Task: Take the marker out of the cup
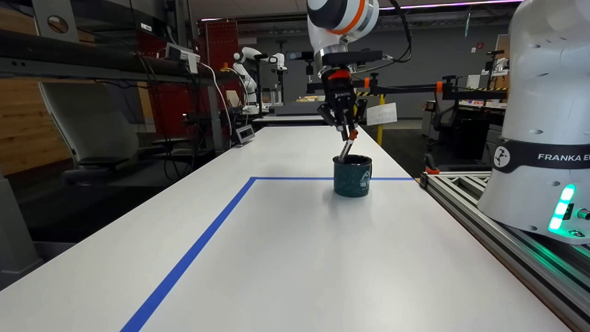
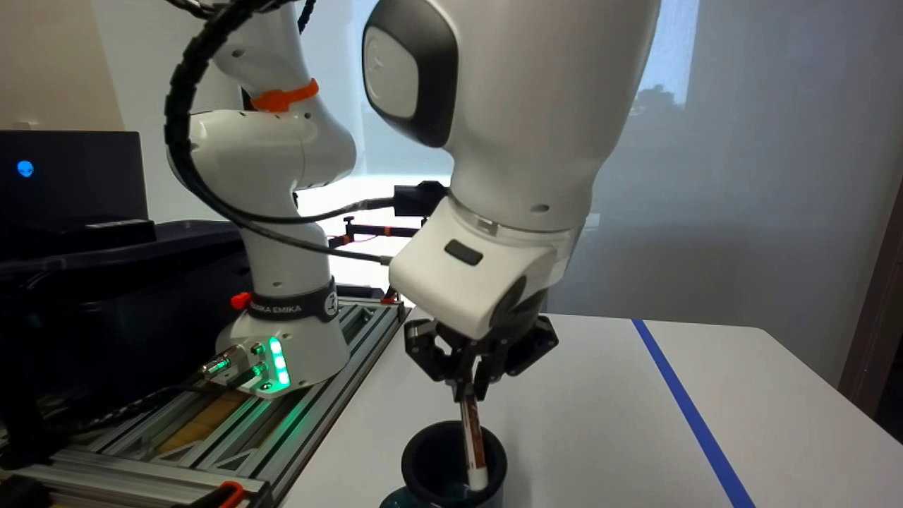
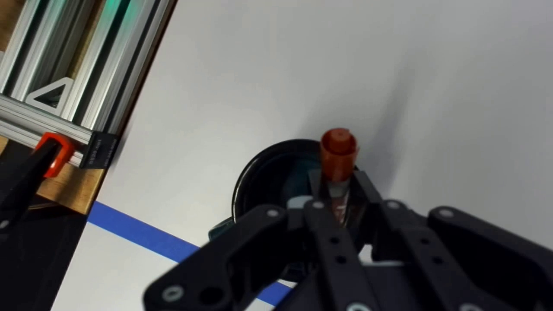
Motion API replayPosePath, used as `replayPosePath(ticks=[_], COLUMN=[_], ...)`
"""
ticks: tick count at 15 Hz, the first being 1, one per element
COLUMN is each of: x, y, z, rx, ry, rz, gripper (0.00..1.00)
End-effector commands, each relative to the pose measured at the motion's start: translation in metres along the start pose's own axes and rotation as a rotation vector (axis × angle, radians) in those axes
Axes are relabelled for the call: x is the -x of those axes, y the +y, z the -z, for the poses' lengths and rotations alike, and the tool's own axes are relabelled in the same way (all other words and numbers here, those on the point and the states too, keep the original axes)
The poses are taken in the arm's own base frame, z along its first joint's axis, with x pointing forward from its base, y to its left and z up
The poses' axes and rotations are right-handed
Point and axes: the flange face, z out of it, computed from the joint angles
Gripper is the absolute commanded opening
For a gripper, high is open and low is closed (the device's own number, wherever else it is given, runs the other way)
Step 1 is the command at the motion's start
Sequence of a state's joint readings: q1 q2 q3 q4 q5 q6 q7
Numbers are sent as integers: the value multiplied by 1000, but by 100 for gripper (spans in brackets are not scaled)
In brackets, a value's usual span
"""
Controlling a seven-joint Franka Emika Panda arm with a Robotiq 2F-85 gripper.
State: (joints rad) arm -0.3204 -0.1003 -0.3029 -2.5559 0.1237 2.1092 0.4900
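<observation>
The dark teal cup (image 1: pixel 352 180) stands upright on the white table. It also shows in an exterior view (image 2: pixel 429 466), cut by the lower edge, and in the wrist view (image 3: pixel 276 175), partly behind the fingers. The marker (image 1: pixel 346 150) is tilted, with its lower part inside the cup and its orange end above the rim. Its white end (image 2: pixel 477 480) shows inside the cup mouth. My gripper (image 1: pixel 349 131) is above the cup, pointing down. In the wrist view, its fingertips (image 3: pixel 339 186) are closed on both sides of the marker just below the orange end (image 3: pixel 339 160).
Blue tape (image 1: pixel 216 223) marks lines on the table (image 1: pixel 295 258), one passing behind the cup. The aluminium rail frame (image 3: pixel 86 86) and robot base run along one table edge. A black clamp with an orange part (image 3: pixel 60 155) sits by that edge.
</observation>
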Motion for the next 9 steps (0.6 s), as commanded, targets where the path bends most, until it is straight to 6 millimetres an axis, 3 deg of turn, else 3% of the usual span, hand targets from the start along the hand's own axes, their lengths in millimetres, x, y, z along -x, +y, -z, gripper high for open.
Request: replayPosePath(ticks=[1, 5, 9], x=[28, 54, 59], y=[-2, -14, -32], z=[39, 70, 62], rx=[-14, -82, -187], ry=[17, 45, 112], rz=[9, 72, 157], gripper=[5, 5, 5])
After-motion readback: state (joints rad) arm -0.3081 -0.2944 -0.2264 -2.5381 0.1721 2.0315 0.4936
